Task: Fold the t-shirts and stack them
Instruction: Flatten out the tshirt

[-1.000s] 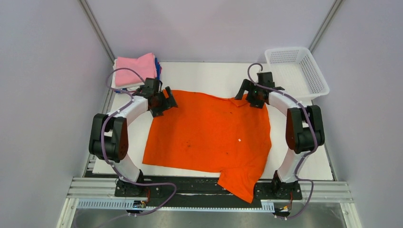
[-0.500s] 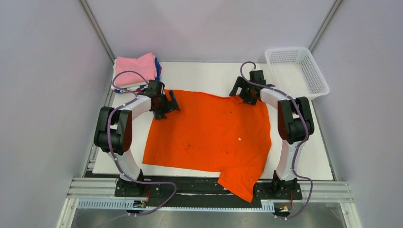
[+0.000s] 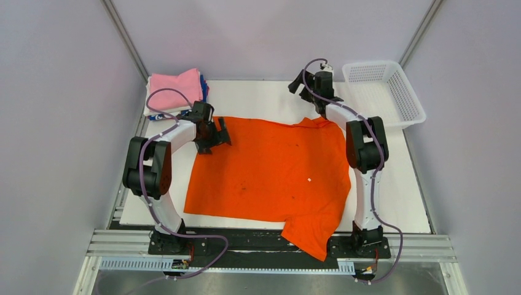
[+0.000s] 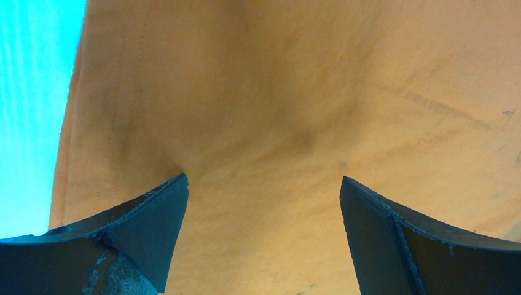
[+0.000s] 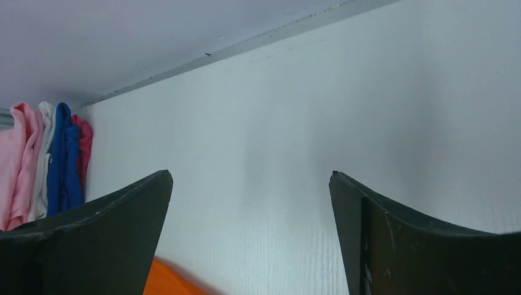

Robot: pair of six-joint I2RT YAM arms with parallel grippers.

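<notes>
The orange t-shirt (image 3: 270, 172) lies spread flat on the white table (image 3: 258, 98), with one sleeve hanging over the near edge. My left gripper (image 3: 217, 133) is open just above the shirt's far left corner. In the left wrist view that gripper (image 4: 264, 181) has orange cloth (image 4: 295, 110) under both fingers and nothing between them. My right gripper (image 3: 299, 83) is open and stretched out past the shirt's far edge. In the right wrist view it (image 5: 250, 175) faces bare table, with only a sliver of the orange shirt (image 5: 169, 281) at the bottom. Folded t-shirts (image 3: 176, 91), pink on top, are stacked at the back left.
A white mesh basket (image 3: 384, 91) stands at the back right corner. The folded stack (image 5: 43, 160) shows edge-on at the left of the right wrist view. Grey walls close in the table on three sides.
The right arm has reached away from me, carrying its open gripper from the shirt's far right corner to beyond the far edge. The left gripper has barely moved.
</notes>
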